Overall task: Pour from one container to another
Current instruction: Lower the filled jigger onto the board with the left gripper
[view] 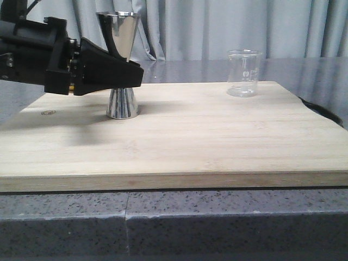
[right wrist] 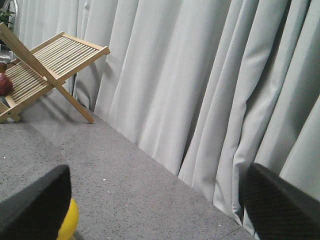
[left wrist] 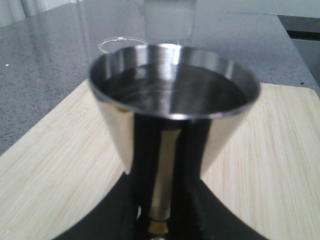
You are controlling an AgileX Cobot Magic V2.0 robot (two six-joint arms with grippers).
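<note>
gripping jigger [view: 123,65] waist: left fingers [view: 126,73] | right fingers [right wrist: 40,200] wide apart, empty | beaker [view: 243,73] print unreadable

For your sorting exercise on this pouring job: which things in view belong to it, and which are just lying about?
Belong to the job:
glass beaker
steel jigger
left gripper, at the jigger's waist

Just lying about:
wooden folding rack
yellow object
grey curtain
</note>
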